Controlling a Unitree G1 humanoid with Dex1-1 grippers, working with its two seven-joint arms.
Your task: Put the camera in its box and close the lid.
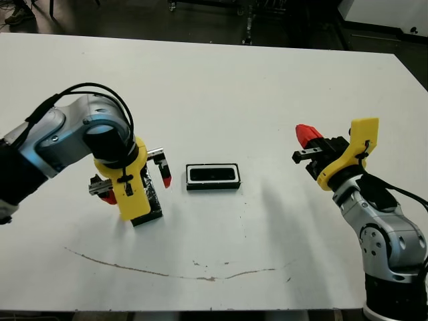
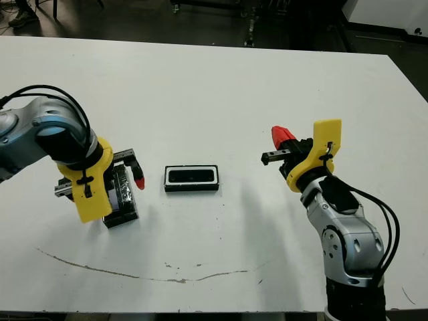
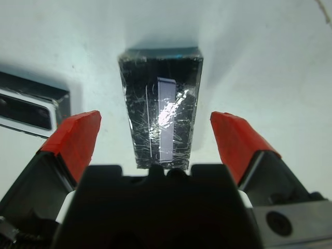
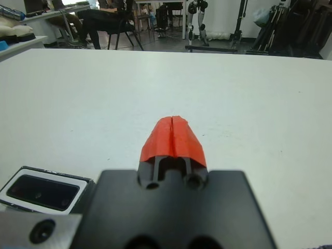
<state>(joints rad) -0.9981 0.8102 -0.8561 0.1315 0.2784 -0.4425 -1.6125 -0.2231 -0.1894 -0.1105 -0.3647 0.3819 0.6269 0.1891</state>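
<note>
The box (image 1: 212, 187), a black tray with a white lining, lies at mid-table. A dark glossy slab, the camera (image 1: 212, 176), rests inside the lining. To its left lies the lid (image 3: 161, 114), a black cover with a crinkly reflective top, flat on the table and lengthwise between my left fingers. My left gripper (image 3: 161, 140) hangs open just over the lid, one red tip on each side, touching nothing. My right gripper (image 1: 307, 136) is held above the table to the right of the box, shut and holding nothing. The right wrist view catches the box (image 4: 49, 175) with the camera (image 4: 40, 192) in it.
A thin brown curved mark (image 1: 167, 273) runs across the white table (image 1: 221, 87) near its front edge. Beyond the far edge are a dark floor, chairs and stands (image 4: 197, 21).
</note>
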